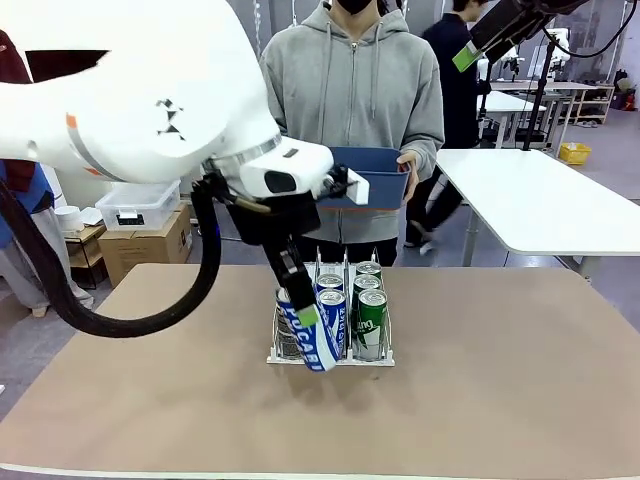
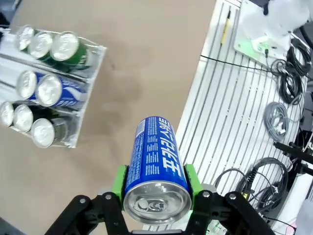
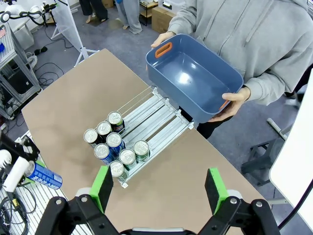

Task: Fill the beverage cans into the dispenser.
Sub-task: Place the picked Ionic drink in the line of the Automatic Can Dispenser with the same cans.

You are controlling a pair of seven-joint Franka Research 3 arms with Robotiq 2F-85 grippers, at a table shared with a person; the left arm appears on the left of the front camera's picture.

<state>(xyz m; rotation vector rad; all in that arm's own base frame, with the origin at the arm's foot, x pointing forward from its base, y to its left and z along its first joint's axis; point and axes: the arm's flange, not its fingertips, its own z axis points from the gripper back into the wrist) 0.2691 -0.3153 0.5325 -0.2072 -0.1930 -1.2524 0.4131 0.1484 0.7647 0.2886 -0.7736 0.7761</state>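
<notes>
My left gripper point(image 1: 303, 318) is shut on a blue-and-white beverage can point(image 1: 313, 345), held tilted just in front of the dispenser point(image 1: 372, 360). In the left wrist view the can point(image 2: 155, 161) sits between the green pads point(image 2: 119, 182), above the table's near edge. The clear dispenser point(image 2: 94, 66) has three lanes: green cans point(image 2: 63, 46), blue-and-white cans point(image 2: 49, 90) and black-and-silver cans point(image 2: 41, 132). The right wrist view looks down from high up on the dispenser point(image 3: 159, 110) and its cans point(image 3: 114, 142). My right gripper point(image 3: 159, 191) is open and holds nothing.
A person at the far side holds a blue plastic bin point(image 1: 375, 180) with both hands; it looks empty point(image 3: 193, 76). Cables and a white ribbed surface point(image 2: 234, 122) lie beyond the table's near edge. A white table point(image 1: 545, 200) stands at the back right.
</notes>
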